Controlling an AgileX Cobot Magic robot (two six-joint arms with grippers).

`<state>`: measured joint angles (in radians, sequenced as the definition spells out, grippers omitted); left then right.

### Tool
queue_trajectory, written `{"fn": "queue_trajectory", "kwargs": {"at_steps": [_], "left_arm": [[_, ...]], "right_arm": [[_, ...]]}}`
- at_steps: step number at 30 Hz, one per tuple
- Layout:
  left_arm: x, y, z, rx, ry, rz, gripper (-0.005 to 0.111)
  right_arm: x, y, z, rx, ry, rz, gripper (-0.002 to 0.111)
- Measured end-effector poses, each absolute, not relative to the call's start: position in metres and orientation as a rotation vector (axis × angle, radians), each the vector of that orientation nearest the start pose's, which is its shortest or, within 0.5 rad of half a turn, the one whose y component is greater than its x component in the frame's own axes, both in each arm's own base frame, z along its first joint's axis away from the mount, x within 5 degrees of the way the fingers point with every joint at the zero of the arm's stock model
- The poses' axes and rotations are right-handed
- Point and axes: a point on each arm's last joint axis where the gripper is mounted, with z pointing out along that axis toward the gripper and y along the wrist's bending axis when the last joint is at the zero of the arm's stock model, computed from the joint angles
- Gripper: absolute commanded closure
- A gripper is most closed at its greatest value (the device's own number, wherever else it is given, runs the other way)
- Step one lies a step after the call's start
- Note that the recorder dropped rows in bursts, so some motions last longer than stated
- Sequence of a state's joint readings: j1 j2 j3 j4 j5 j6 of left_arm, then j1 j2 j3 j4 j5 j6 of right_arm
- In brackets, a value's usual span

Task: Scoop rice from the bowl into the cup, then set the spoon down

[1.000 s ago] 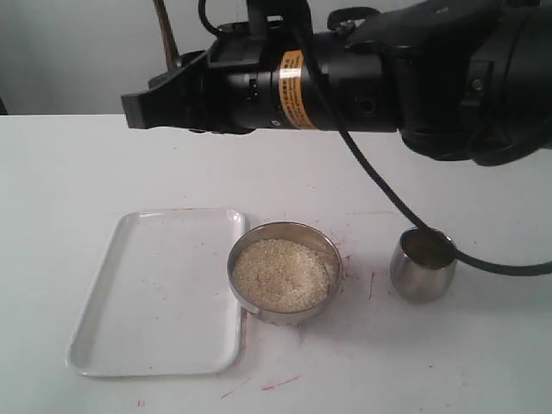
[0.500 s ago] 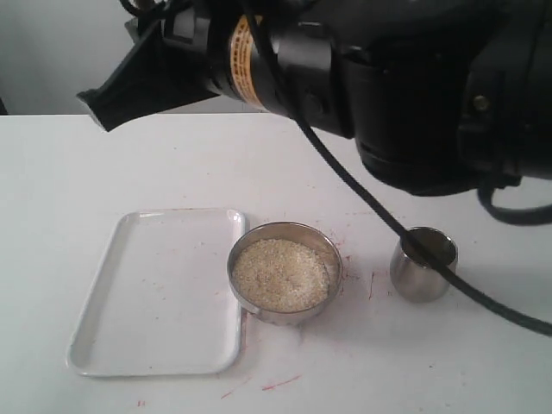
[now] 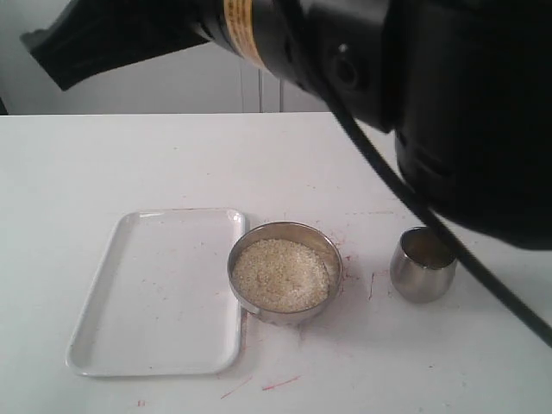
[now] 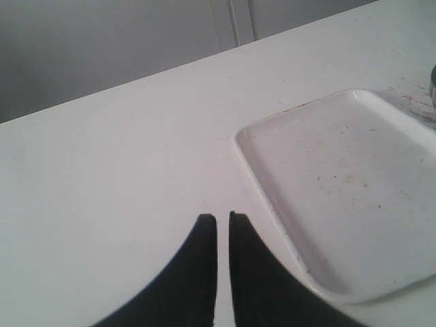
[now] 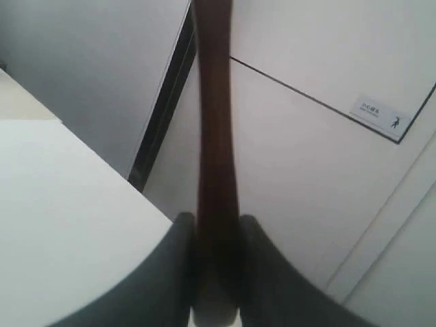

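The bowl (image 3: 285,302) stands mid-table, filled with rice (image 3: 281,274). To its right is the cup (image 3: 423,266), upright, its contents hard to make out. My right arm crosses the top of the exterior view, big and close, with my right gripper (image 3: 47,52) high at the upper left, far above the table. In the right wrist view my right gripper (image 5: 216,221) is shut on the handle of the spoon (image 5: 212,102); the spoon's round end is out of frame. My left gripper (image 4: 223,216) hangs over bare table beside the tray, jaws nearly touching, holding nothing.
A white rectangular tray (image 3: 159,289) lies left of the bowl, touching it; it also shows in the left wrist view as the tray (image 4: 340,184). Reddish marks speckle the table (image 3: 276,172) round the bowl. A wall stands behind the table.
My right arm has swung up, left and closer to the exterior camera. The spoon handle seen above the gripper earlier has left that view. Bowl, cup and tray have not moved.
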<state>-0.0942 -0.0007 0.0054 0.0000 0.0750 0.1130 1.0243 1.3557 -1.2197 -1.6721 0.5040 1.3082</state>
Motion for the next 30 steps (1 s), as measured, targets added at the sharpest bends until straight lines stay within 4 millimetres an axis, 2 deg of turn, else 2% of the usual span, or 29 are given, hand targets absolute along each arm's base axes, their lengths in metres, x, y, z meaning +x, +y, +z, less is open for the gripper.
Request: {"fn": "queue_trajectory", "kwargs": {"at_steps": [7, 13, 17, 22, 30], "left_arm": [[0.056, -0.005, 0.205, 0.162, 1.555, 0.015, 0.092], [0.056, -0.005, 0.205, 0.162, 1.555, 0.015, 0.092], [0.056, -0.005, 0.205, 0.162, 1.555, 0.015, 0.092], [0.056, -0.005, 0.205, 0.162, 1.555, 0.015, 0.092], [0.056, -0.005, 0.205, 0.162, 1.555, 0.015, 0.092]], "right_arm": [[0.195, 0.242, 0.414, -0.981, 1.415, -0.089, 0.108], [0.186, 0.249, 0.408, -1.167, 1.492, 0.001, 0.108], [0.185, 0.257, 0.400, -1.231, 1.598, 0.077, 0.108], [0.199, 0.266, 0.387, -1.243, 1.812, 0.151, 0.108], [0.220, 0.282, 0.368, -1.287, 2.072, 0.065, 0.108]]}}
